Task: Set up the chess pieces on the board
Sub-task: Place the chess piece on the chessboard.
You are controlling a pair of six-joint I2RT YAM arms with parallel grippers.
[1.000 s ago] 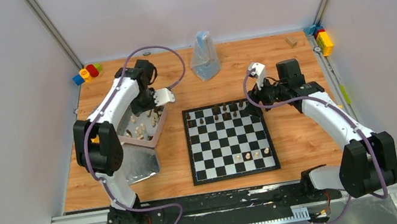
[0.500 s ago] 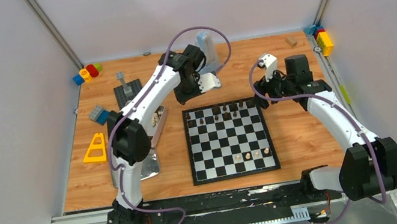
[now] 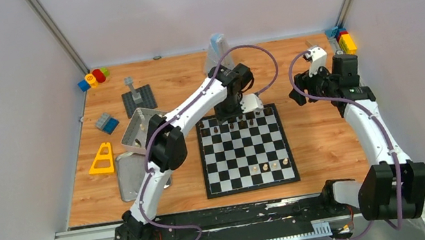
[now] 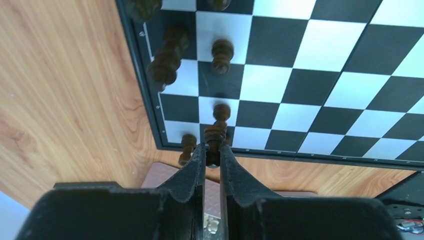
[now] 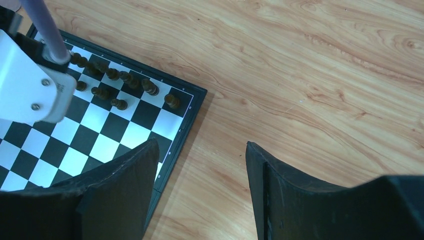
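Observation:
The board (image 3: pixel 242 154) lies mid-table. Several dark chess pieces (image 3: pixel 239 120) stand on its two far rows, and four cream pieces (image 3: pixel 270 166) stand near its front edge. My left gripper (image 3: pixel 240 107) hovers over the board's far edge. In the left wrist view the left gripper (image 4: pixel 212 150) is shut on a dark chess piece (image 4: pixel 215 134), just above the board (image 4: pixel 320 60) near other dark pieces (image 4: pixel 221 50). My right gripper (image 3: pixel 301 87) hangs open beyond the board's far right corner. In the right wrist view the right gripper (image 5: pixel 200 144) is over bare wood beside the board (image 5: pixel 112 145).
A silver tin (image 3: pixel 133 128) holding more pieces sits left of the board, its lid (image 3: pixel 131 176) in front of it. Also on the table are a grey studded plate (image 3: pixel 140 98), a yellow triangle (image 3: pixel 102 159), a plastic bag (image 3: pixel 218 50), and coloured bricks (image 3: pixel 93 78) in both far corners.
My left arm swung right from the tin to the board's far edge, carrying a dark piece. My right arm drew back to the right, away from the board's corner.

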